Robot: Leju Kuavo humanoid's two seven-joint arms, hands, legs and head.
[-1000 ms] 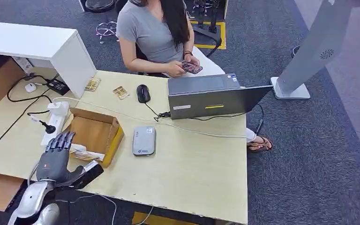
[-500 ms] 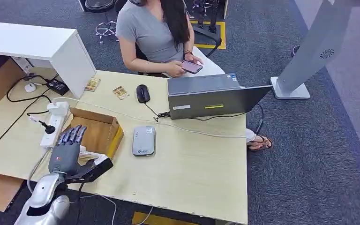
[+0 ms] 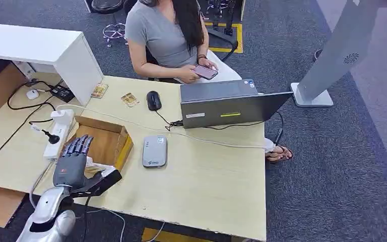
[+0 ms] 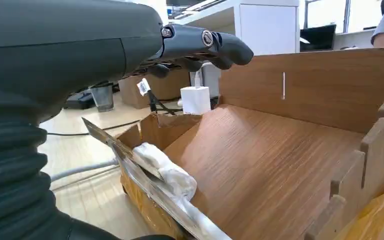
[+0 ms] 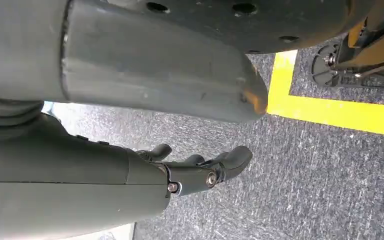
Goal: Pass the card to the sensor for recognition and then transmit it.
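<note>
Apparently the card (image 3: 94, 164) is one of the two flat gold ones on the desk, near the mouse and the white shelf. A pale piece of wrapping lies inside the cardboard box (image 3: 112, 132), in the corner nearest the robot. Its long axis runs along the box's near wall, one end towards the box's yellow-taped side and the other under the robot's hand. The left wrist view shows it as a crumpled white wrap (image 4: 166, 169) against the box's wall.

The left hand (image 3: 70, 164) hovers over that same corner, palm down. Its fingers (image 3: 79, 145) are stretched out towards the box's far wall and slightly apart, with the thumb stuck out sideways over the box's near edge. They hold nothing and I cannot tell whether they touch the wrapping. From the wrist, the fingers (image 4: 224, 46) hang above the box floor.

Just beside the box, on its yellow-taped side, lies the grey sensor (image 3: 154, 151), flat on the desk (image 3: 206, 186). Beyond that is an open laptop (image 3: 227, 103) with a mouse (image 3: 153, 100) next to it. On the box's other side sits a white power strip (image 3: 59, 128). Past the box's far wall, a person (image 3: 169, 38) sits at the desk holding a phone (image 3: 205, 72).

The right hand (image 5: 195, 172) hangs over grey carpet, with its fingers loosely extended, apart, and nothing in them.
</note>
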